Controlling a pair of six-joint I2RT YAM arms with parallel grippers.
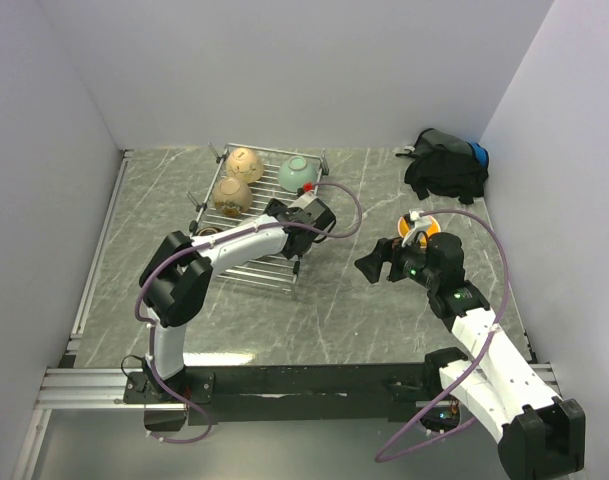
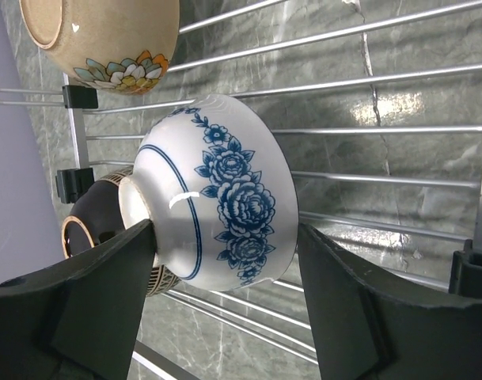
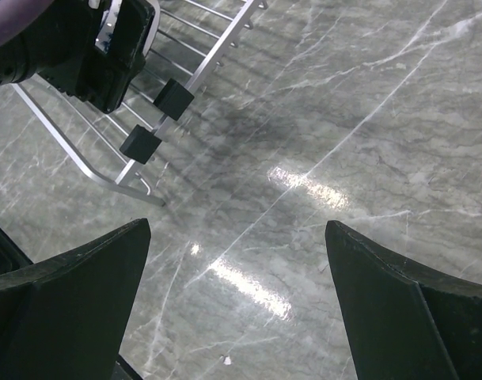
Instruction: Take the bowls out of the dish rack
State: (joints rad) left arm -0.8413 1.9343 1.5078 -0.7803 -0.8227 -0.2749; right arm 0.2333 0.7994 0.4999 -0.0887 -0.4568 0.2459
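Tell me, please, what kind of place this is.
Probably a robot test cell: plain white walls enclose a marble-patterned table with a left arm, a right arm and a dish rack of bowls.

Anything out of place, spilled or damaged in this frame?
Only the crumpled black fabric bag in the far right corner looks out of place. The round ceramic bowls on the silver wire dish rack look intact; nothing spilled.

Left gripper [image 2: 225, 229]: blue-patterned bowl [image 2: 225, 182] fills the span between fingers [image 2: 82, 317]; dark bowl [image 2: 98, 218] crowds behind. Right gripper [image 3: 237, 229]: bare table [image 3: 367, 119] below, rack [image 3: 175, 99] corner nearby.
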